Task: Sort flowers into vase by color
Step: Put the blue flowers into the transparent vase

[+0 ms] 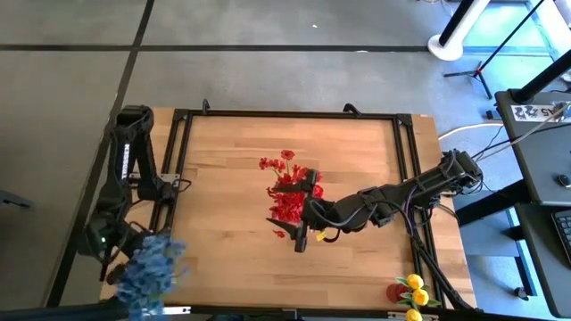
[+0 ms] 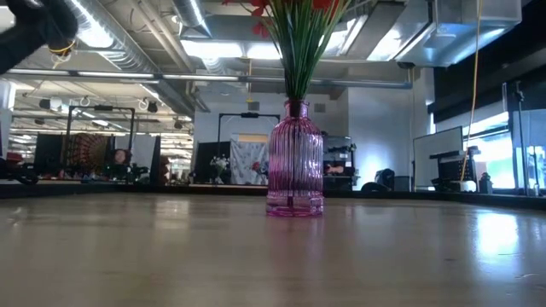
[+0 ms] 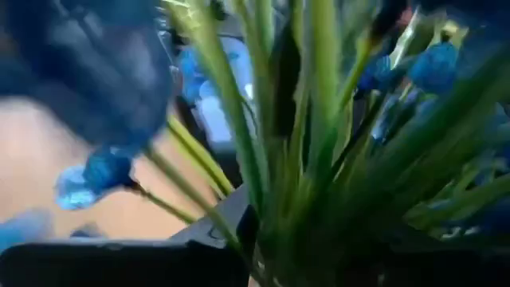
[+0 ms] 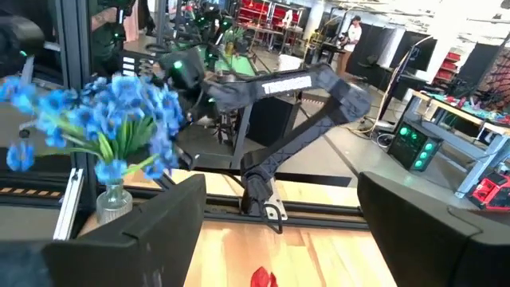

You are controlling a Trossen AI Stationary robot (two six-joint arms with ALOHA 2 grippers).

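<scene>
Green stems [image 3: 271,151] fill the middle of the left wrist view, rising close together and fanning outward as they go up. Blue blossoms [image 3: 107,171] hang among them: one on a thin stalk out to one side, others [image 3: 434,68] blurred beyond the stems on the opposite side. A large dark blue shape [image 3: 88,64], too blurred to identify, covers one upper corner. Pale wooden table [image 3: 32,151] shows behind. A dark finger [image 3: 119,263] lies across the lower edge, against the stems' base.
</scene>
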